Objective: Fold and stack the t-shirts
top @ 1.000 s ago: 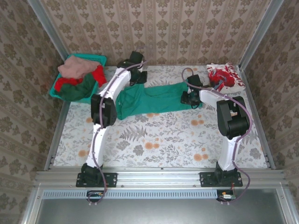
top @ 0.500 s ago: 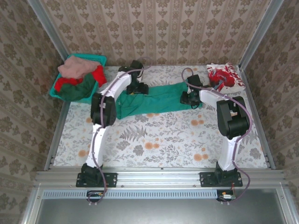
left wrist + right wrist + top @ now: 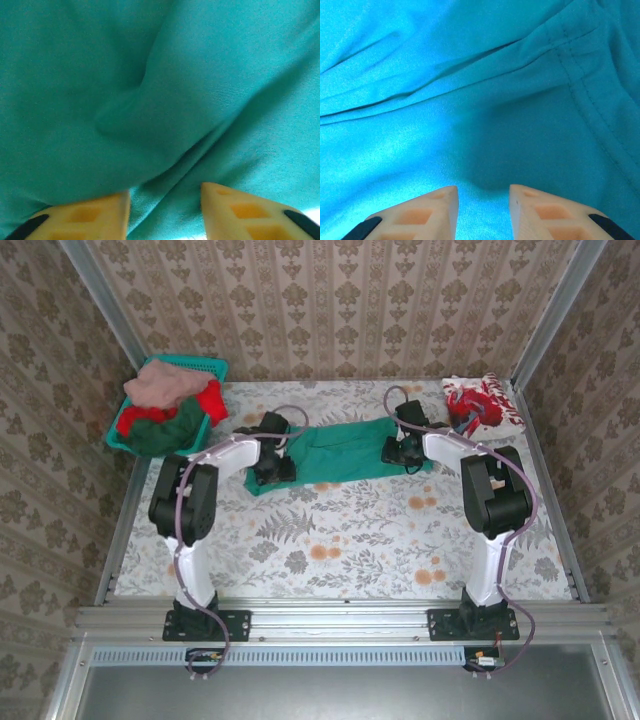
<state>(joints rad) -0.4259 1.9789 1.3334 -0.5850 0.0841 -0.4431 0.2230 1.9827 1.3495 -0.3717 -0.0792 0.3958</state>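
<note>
Wallpapered walls close in three sides of a floral table [image 3: 330, 540], where a teal shirt [image 3: 345, 450] lies stretched left to right across the upper middle of the overhead frame. The left gripper [image 3: 272, 468] sits low on the shirt's left end, close to its lower-left edge. The right gripper [image 3: 400, 452] sits on the right end, just inside the cloth's right edge. From the left wrist, the left gripper [image 3: 165, 210] has its yellow fingers apart, and a raised fold of the shirt [image 3: 160, 100] runs down into the gap between them. From the right wrist, the right gripper [image 3: 482, 210] also stands parted, over smooth cloth [image 3: 445, 125], with a stitched seam curving down the right of that frame. A basket [image 3: 208, 366] in the upper-left corner holds a salmon shirt [image 3: 165, 383], a red shirt [image 3: 212, 400] and a dark green shirt [image 3: 160, 435] that spills over its near rim. A red-and-white shirt [image 3: 483, 405] lies bunched in the upper-right corner, near the right arm. Below the teal shirt, a wide band of bare table runs down to the arm bases.
</note>
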